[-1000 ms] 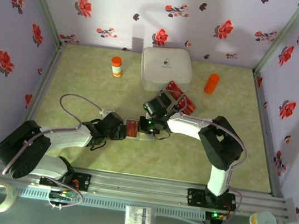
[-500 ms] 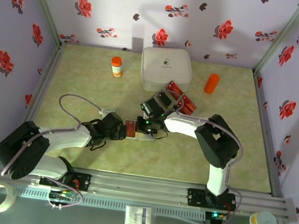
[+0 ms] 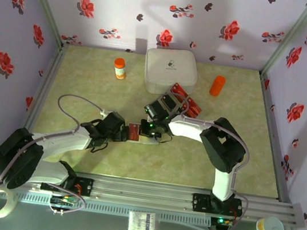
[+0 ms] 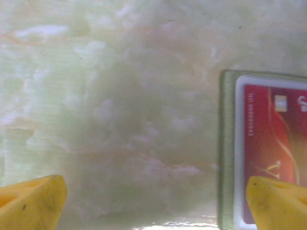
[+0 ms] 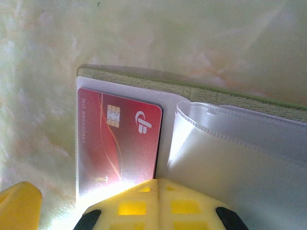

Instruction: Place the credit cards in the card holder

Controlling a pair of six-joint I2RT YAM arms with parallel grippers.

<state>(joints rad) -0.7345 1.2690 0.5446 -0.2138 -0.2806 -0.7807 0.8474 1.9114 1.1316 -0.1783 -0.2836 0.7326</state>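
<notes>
You have the olive-green folding card holder [image 5: 201, 93] lying open mid-table, a glossy red credit card [image 5: 120, 143] in its left side; your right pincer [image 5: 158, 201] is closed, tips over that card; your left pincer [image 4: 156, 199] gapes wide, holding nothing.

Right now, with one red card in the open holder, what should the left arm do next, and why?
Probably lift the left gripper toward the loose cards by the white box: its open jaws hold nothing, a red card lies in the card holder, and the shut right gripper seems to steady it.
</notes>
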